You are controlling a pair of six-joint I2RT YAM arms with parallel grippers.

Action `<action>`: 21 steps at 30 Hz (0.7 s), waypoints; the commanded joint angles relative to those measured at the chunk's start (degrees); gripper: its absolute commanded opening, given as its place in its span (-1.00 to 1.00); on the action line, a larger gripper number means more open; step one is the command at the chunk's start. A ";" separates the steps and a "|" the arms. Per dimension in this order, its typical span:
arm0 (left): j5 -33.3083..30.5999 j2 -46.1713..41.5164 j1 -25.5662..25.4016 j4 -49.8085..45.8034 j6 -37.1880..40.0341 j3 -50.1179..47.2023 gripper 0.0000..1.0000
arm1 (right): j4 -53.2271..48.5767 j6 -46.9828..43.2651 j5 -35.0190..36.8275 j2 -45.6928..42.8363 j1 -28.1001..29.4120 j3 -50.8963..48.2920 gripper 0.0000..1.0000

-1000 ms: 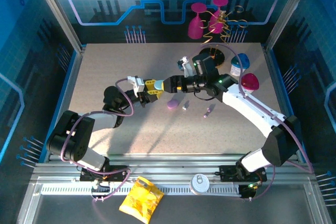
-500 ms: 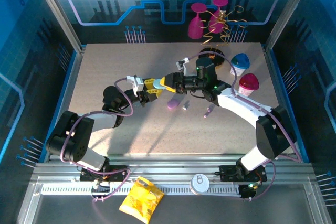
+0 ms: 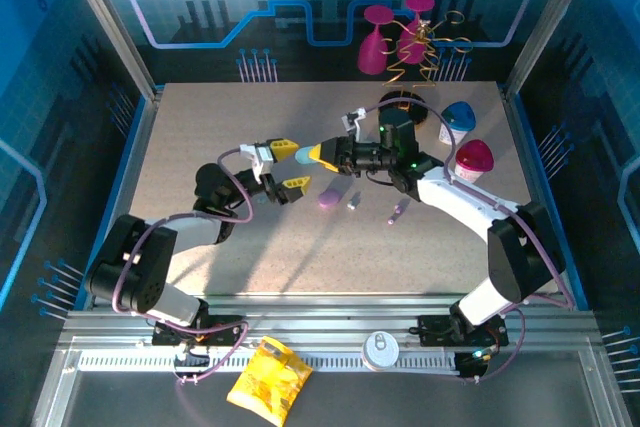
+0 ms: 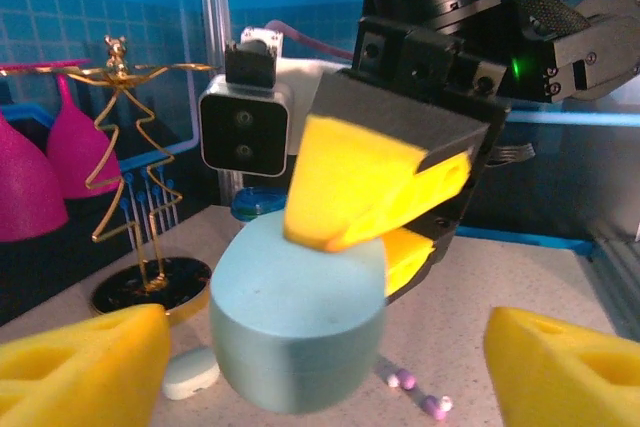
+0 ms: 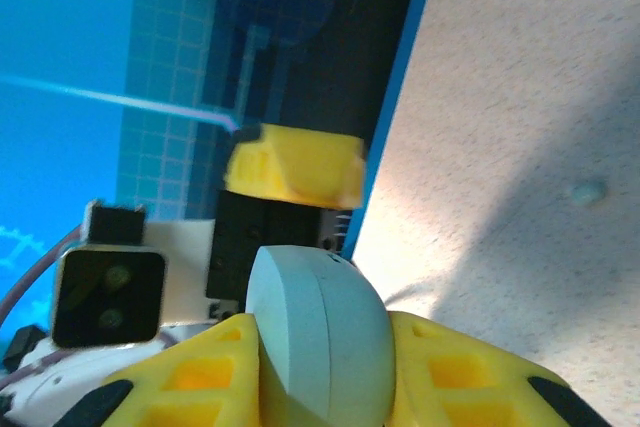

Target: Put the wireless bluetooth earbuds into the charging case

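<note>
Two purple earbuds (image 3: 398, 212) are lying loose on the tabletop (image 3: 200, 137), near its middle and a little toward the right edge, outside any case. A small whitish-grey bud (image 3: 353, 202) is lying to their left, and a purple case (image 3: 330, 197) is resting just beside that one.

Above these, clear of the surface, the pale blue case (image 4: 298, 332) is being pinched by the right gripper (image 3: 322, 156); in the right wrist view its yellow fingers (image 5: 200, 387) are pressing on the case's two opposite faces. The left gripper (image 3: 290, 165) is facing it from the left with its jaws spread wide — one finger to each side of the case, neither touching it.

Farther out, a gold wire stand (image 4: 140, 197) on a black base is standing at the far edge, right of the middle. A blue-lidded pot (image 3: 458, 119) and a magenta-lidded pot (image 3: 474, 157) are sitting near the far right corner — the magenta one nearer the arms. Past the near edge, a yellow bag (image 3: 268, 379) and a tin can (image 3: 380, 350) are lying on the metal rail.
</note>
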 commanded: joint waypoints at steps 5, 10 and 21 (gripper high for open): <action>-7.11 -5.60 0.13 -11.64 7.43 -3.79 0.99 | -12.09 -12.82 10.66 3.28 -3.56 3.16 -0.69; -14.33 -9.35 0.04 -16.04 9.90 -8.17 0.99 | -21.47 -21.93 22.06 10.26 -2.86 10.69 -0.68; -18.11 -16.79 -0.03 -29.12 16.44 -8.89 0.99 | -26.75 -26.07 30.05 32.19 0.52 29.76 -0.68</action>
